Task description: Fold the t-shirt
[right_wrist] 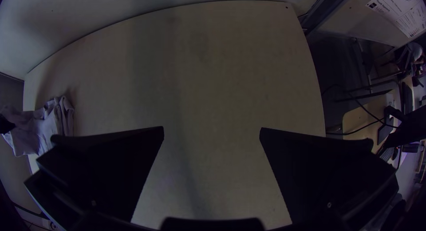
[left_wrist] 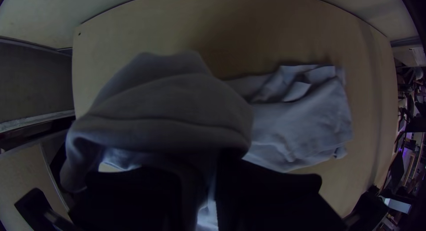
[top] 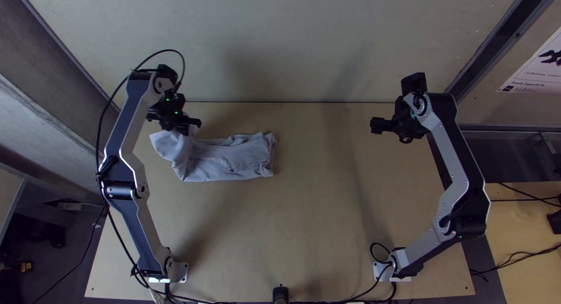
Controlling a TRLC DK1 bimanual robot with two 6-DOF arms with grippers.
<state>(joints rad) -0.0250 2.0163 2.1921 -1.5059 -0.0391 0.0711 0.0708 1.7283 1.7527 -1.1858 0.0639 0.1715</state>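
Note:
My left gripper [top: 188, 126] is at the left end of the light grey-blue t-shirt [top: 231, 159], whose gripped end is raised and bunched. The rest lies as a compact, layered strip with wrinkles along its far edge. In the left wrist view my left gripper [left_wrist: 205, 169] is shut on a gathered part of the t-shirt [left_wrist: 306, 120], and a raised fold bulges over the fingers. Over the table's right part, apart from the cloth, my right gripper [top: 388, 126] is held up. Seen from its wrist, the right gripper [right_wrist: 212, 127] stands open with nothing between its fingers.
The wooden table [top: 315, 222] stretches between the two arms, with a pale wall [top: 292, 47] along its far edge. Black cables [top: 345, 300] run by the near edge around a small dark post [top: 280, 294].

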